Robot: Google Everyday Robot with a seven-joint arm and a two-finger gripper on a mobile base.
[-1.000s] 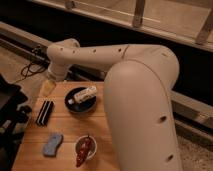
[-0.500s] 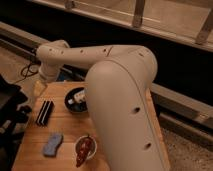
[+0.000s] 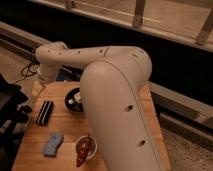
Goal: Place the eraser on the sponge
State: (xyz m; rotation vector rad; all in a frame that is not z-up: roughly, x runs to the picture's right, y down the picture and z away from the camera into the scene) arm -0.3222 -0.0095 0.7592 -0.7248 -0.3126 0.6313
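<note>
The eraser [image 3: 45, 112], a black block with pale stripes, lies on the left side of the wooden table [image 3: 65, 131]. The blue-grey sponge [image 3: 52, 144] lies flat nearer the front, a short gap below the eraser. My gripper [image 3: 37, 90] hangs at the end of the white arm [image 3: 100, 65] over the table's far left corner, just above and behind the eraser and not touching it. Much of the table's right side is hidden behind the arm's bulk.
A round black dish [image 3: 74, 100] with a white object in it sits right of the eraser, partly behind the arm. A small white bowl holding a red object [image 3: 85, 148] stands right of the sponge. Dark equipment [image 3: 10, 107] stands off the table's left edge.
The arm has swung left and closer to the camera, covering more of the dish. The gripper has moved left and down toward the eraser. The eraser and sponge have not moved.
</note>
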